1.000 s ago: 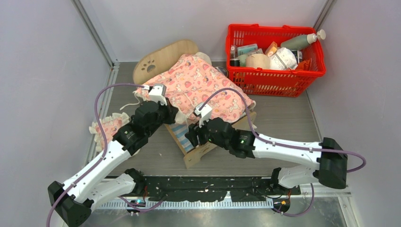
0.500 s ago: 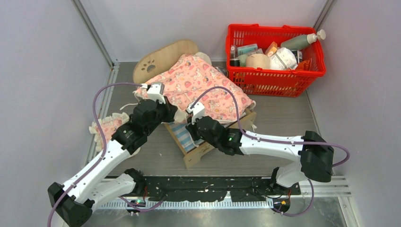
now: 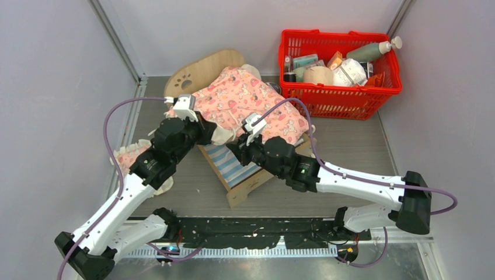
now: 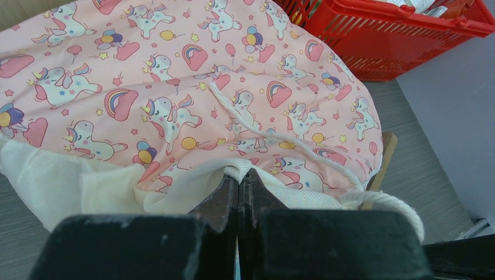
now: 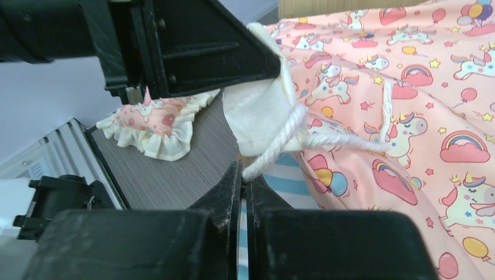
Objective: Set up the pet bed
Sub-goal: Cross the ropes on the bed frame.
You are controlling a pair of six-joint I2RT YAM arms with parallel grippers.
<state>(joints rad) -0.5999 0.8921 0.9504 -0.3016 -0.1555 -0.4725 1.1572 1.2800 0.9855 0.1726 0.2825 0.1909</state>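
The pet bed's arched headboard point(image 3: 201, 73) with its paw cutout stands at the back, and its striped mattress point(image 3: 229, 166) shows at the near end. A pink unicorn blanket point(image 3: 251, 102) lies bunched over the bed. My left gripper point(image 3: 215, 135) is shut on the blanket's cream hem point(image 4: 251, 169), which is pinched at my left gripper's point(image 4: 239, 174) tips. My right gripper point(image 3: 241, 149) is shut on the blanket's white cord point(image 5: 274, 149), which runs up from my right gripper's point(image 5: 242, 173) tips. The mattress point(image 5: 292, 184) lies just below them.
A red basket point(image 3: 341, 64) full of bottles and packets stands at the back right, close to the bed's foot. A small pink frilled pillow point(image 3: 131, 157) lies on the table left of the bed, under the left arm. Grey walls close in on both sides.
My right gripper has shut on the cord. My left gripper has drawn the blanket's near edge up and toward the headboard, baring more of the striped mattress.
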